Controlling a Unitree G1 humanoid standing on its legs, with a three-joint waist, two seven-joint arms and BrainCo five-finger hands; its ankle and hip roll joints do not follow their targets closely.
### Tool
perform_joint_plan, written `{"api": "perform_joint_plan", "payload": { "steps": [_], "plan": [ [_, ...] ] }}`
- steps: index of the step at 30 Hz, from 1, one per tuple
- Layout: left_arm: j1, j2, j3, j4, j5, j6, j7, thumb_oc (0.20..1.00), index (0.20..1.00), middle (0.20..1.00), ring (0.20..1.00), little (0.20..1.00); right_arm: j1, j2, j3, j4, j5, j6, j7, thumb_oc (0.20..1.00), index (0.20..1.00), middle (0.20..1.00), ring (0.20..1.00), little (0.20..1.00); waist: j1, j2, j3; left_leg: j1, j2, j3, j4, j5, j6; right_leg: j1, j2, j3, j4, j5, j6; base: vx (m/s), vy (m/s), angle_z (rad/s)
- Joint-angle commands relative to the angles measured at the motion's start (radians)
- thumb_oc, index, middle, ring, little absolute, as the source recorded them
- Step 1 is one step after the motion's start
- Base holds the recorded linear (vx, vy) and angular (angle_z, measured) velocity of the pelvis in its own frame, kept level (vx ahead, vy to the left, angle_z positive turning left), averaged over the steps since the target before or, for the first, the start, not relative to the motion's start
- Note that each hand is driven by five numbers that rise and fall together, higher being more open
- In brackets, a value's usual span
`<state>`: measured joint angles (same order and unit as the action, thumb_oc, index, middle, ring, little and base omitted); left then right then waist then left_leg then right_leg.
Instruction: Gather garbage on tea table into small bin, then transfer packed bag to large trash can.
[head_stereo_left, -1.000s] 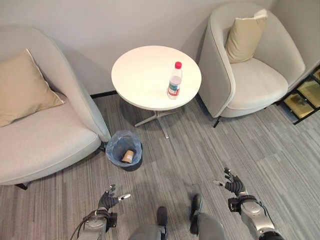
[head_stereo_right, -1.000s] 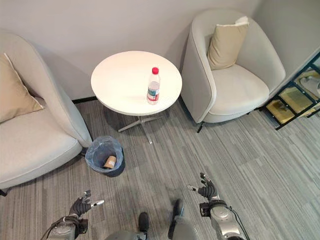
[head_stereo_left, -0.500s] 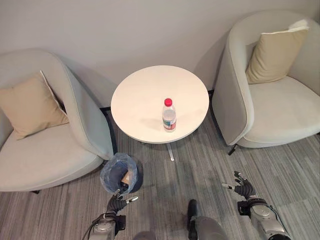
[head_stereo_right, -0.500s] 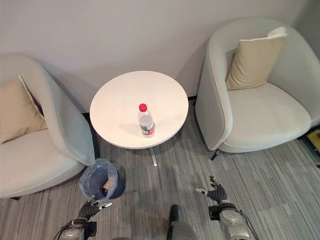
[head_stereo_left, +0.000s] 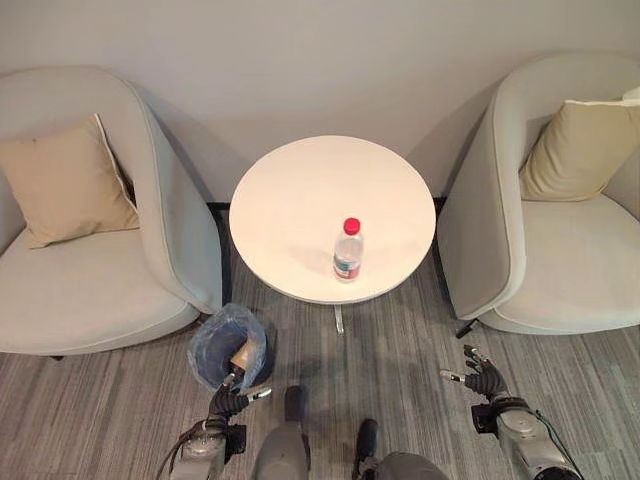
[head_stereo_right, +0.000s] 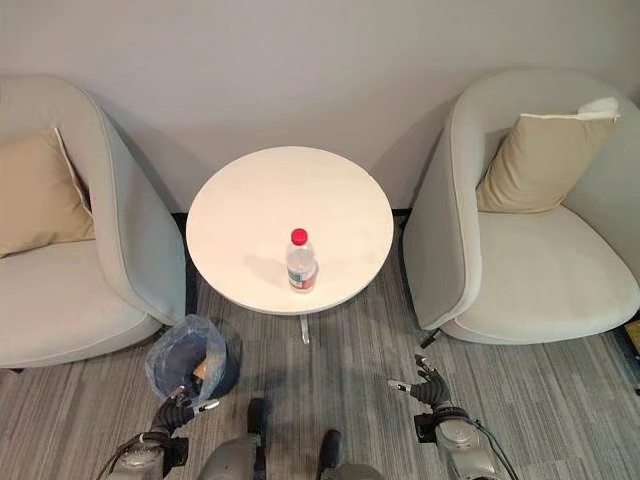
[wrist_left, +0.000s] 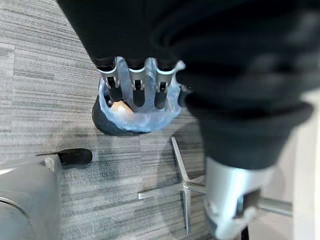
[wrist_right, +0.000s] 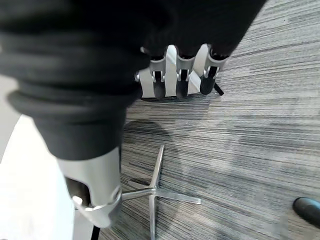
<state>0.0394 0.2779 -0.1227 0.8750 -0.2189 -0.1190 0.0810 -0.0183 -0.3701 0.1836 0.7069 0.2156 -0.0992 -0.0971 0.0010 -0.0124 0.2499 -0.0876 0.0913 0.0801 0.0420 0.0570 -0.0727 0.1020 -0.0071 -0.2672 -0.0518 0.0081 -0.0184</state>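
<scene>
Small bin (head_stereo_left: 228, 347) holds something tan, perhaps a cup.

Two grey armchairs (head_stereo_left: 95, 260) (head_stereo_left: 560, 230) – one cushion (head_stereo_left: 60, 180) (head_stereo_left: 580, 150) apiece – flanking one round white table (head_stereo_left: 300, 200). One red-capped plastic bottle (head_stereo_left: 347, 251) on top. One small bin (head_stereo_left: 225, 348) on the carpet, blue-lined – one brown scrap (head_stereo_left: 240, 357) inside.
</scene>
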Motion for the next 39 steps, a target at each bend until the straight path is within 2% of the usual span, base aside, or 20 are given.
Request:
{"api": "perform_joint_plan", "payload": {
  "steps": [1, 2, 4, 7, 9, 10, 11, 13, 17, 20, 24, 29, 33, 39],
  "plan": [
    [0.008, 0.048, -0.008, -0.037, -0.006, -0.031, -0.001, 1.000, 1.000, 1.000, 1.000, 1.000, 0.009, -0.018, -0.005, -0.090, -0.032, -0.029, 0.013, 1.000, 1.000, 1.000, 1.000, 1.000, 0.026, -0.027, -0.044, -0.015, -0.041, 0.007, 0.112, -0.135, 0.016, -0.073, -0.126, 0.123, 0.133, -0.123, 0.127, 0.14, 0.267, -0.26],
    [0.015, 0.056, 0.000, -0.043, -0.005, -0.031, -0.001, 1.000, 1.000, 1.000, 1.000, 1.000, 0.009, -0.017, 0.002, -0.112, -0.044, -0.031, 0.022, 1.000, 1.000, 1.000, 1.000, 1.000, 0.031, -0.029, -0.047, -0.015, -0.052, 0.012, 0.124, -0.155, 0.031, -0.081, -0.143, 0.132, 0.151, -0.118, 0.140, 0.06, 0.130, -0.22],
    [0.018, 0.062, 0.007, -0.043, -0.004, -0.031, -0.001, 1.000, 1.000, 1.000, 1.000, 1.000, 0.006, -0.015, 0.005, -0.119, -0.052, -0.032, 0.024, 1.000, 1.000, 1.000, 1.000, 1.000, 0.034, -0.030, -0.048, -0.013, -0.058, 0.016, 0.128, -0.165, 0.039, -0.090, -0.151, 0.137, 0.170, -0.117, 0.148, 0.06, 0.164, -0.08],
    [0.032, 0.073, 0.024, -0.048, 0.001, -0.031, -0.003, 1.000, 1.000, 1.000, 1.000, 1.000, -0.003, -0.014, 0.015, -0.135, -0.075, -0.030, 0.032, 1.000, 1.000, 1.000, 1.000, 1.000, 0.039, -0.024, -0.041, 0.001, -0.073, 0.025, 0.132, -0.190, 0.068, -0.140, -0.171, 0.154, 0.260, -0.098, 0.166, 0.07, 0.182, -0.11],
    [0.033, 0.080, 0.035, -0.047, 0.005, -0.032, 0.002, 1.000, 1.000, 1.000, 1.000, 1.000, -0.014, -0.026, 0.028, -0.199, -0.116, -0.042, 0.028, 1.000, 1.000, 1.000, 1.000, 1.000, 0.029, -0.011, -0.033, 0.019, -0.084, 0.013, 0.125, -0.200, 0.084, -0.207, -0.155, 0.194, 0.334, -0.081, 0.170, 0.09, 0.148, -0.35],
    [0.033, 0.079, 0.036, -0.049, 0.007, -0.034, 0.003, 1.000, 1.000, 1.000, 1.000, 1.000, -0.016, -0.034, 0.030, -0.218, -0.128, -0.045, 0.027, 1.000, 1.000, 1.000, 1.000, 1.000, 0.026, -0.009, -0.032, 0.026, -0.087, 0.009, 0.121, -0.200, 0.084, -0.217, -0.148, 0.201, 0.327, -0.081, 0.168, 0.12, 0.041, 0.00],
    [0.024, 0.080, 0.036, -0.044, 0.008, -0.036, 0.008, 1.000, 1.000, 1.000, 1.000, 1.000, -0.035, -0.067, 0.045, -0.249, -0.181, -0.048, 0.010, 1.000, 1.000, 1.000, 1.000, 1.000, 0.014, -0.010, -0.024, 0.046, -0.098, -0.004, 0.113, -0.203, 0.081, -0.249, -0.126, 0.210, 0.281, -0.075, 0.156, 0.11, -0.029, 0.03],
    [0.026, 0.072, 0.035, -0.059, 0.014, -0.045, 0.006, 1.000, 1.000, 1.000, 1.000, 1.000, -0.029, -0.102, 0.047, -0.330, -0.240, -0.059, 0.011, 1.000, 1.000, 1.000, 1.000, 1.000, 0.015, -0.022, -0.023, 0.042, -0.107, -0.015, 0.134, -0.212, 0.073, -0.207, -0.130, 0.210, 0.222, -0.082, 0.154, 0.10, -0.109, 0.27],
    [0.063, 0.063, 0.030, -0.063, 0.031, -0.047, -0.016, 1.000, 1.000, 1.000, 1.000, 1.000, -0.043, -0.182, 0.069, -0.484, -0.315, -0.072, 0.043, 1.000, 1.000, 1.000, 1.000, 1.000, 0.020, -0.017, -0.044, 0.052, -0.089, -0.035, 0.136, -0.210, 0.044, -0.151, -0.113, 0.188, 0.150, -0.090, 0.130, 0.13, -0.163, 0.24],
    [0.072, 0.055, 0.011, -0.039, 0.044, -0.045, -0.032, 1.000, 1.000, 1.000, 1.000, 1.000, -0.105, -0.199, 0.126, -0.529, -0.324, -0.084, 0.064, 1.000, 1.000, 1.000, 1.000, 1.000, 0.032, -0.007, -0.050, 0.064, -0.078, -0.046, 0.118, -0.198, 0.030, -0.115, -0.110, 0.166, 0.111, -0.093, 0.122, 0.10, -0.086, 0.15],
    [0.077, 0.046, -0.011, -0.029, 0.050, -0.043, -0.037, 1.000, 1.000, 1.000, 1.000, 1.000, -0.198, -0.185, 0.205, -0.502, -0.334, -0.086, 0.067, 1.000, 1.000, 1.000, 1.000, 1.000, 0.050, 0.001, -0.064, 0.086, -0.074, -0.058, 0.081, -0.187, 0.026, -0.078, -0.108, 0.145, 0.077, -0.097, 0.119, 0.09, -0.032, 0.13],
    [0.084, 0.044, -0.025, -0.029, 0.049, -0.043, -0.038, 1.000, 1.000, 1.000, 1.000, 1.000, -0.256, -0.152, 0.240, -0.446, -0.331, -0.078, 0.053, 1.000, 1.000, 1.000, 1.000, 1.000, 0.070, 0.003, -0.071, 0.097, -0.076, -0.070, 0.054, -0.177, 0.029, -0.060, -0.107, 0.135, 0.065, -0.099, 0.120, 0.05, -0.004, 0.12],
    [0.090, 0.045, -0.041, -0.026, 0.039, -0.040, -0.037, 1.000, 1.000, 1.000, 1.000, 1.000, -0.296, -0.094, 0.216, -0.343, -0.280, -0.062, -0.001, 1.000, 1.000, 1.000, 1.000, 1.000, 0.093, 0.012, -0.075, 0.093, -0.084, -0.098, 0.016, -0.158, 0.029, -0.062, -0.110, 0.106, 0.056, -0.098, 0.125, 0.03, 0.020, 0.21],
    [0.099, 0.054, -0.053, -0.036, 0.009, -0.038, -0.038, 1.000, 1.000, 1.000, 1.000, 1.000, -0.332, -0.059, 0.166, -0.256, -0.220, -0.042, -0.061, 1.000, 1.000, 1.000, 1.000, 1.000, 0.129, 0.027, -0.059, 0.056, -0.096, -0.144, -0.007, -0.131, 0.029, -0.084, -0.120, 0.060, 0.053, -0.095, 0.124, -0.02, 0.015, 0.33]
  ]
}}
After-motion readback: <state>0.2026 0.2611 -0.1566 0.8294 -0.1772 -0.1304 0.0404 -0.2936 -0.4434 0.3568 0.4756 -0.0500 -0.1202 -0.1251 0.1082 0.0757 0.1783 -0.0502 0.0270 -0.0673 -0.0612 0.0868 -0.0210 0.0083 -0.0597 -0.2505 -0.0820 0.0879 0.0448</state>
